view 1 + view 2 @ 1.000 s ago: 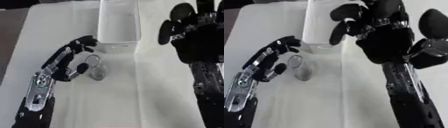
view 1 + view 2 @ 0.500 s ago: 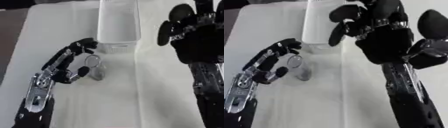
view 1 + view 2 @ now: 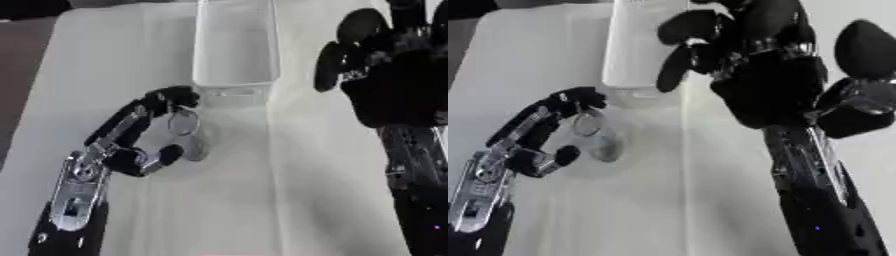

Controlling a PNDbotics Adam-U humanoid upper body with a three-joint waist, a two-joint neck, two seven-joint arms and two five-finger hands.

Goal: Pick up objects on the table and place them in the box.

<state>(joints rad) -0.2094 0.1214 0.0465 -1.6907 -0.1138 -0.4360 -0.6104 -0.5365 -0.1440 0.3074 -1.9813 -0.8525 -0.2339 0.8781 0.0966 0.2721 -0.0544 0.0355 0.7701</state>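
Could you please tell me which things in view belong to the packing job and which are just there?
Part of the job:
- clear glass, standing on the table, with the left hand curled around it
- white box, just beyond the glass

Just there:
- right hand, raised open at the right, holding nothing
- white table

Far end of the white box (image 3: 234, 55) and right hand's (image 3: 772, 85) fingertips cut off at top edge.

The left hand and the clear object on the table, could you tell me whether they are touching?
Not touching yet. In the left eye view the left hand has its fingers and thumb curled round the clear object, fingertips near its rim.
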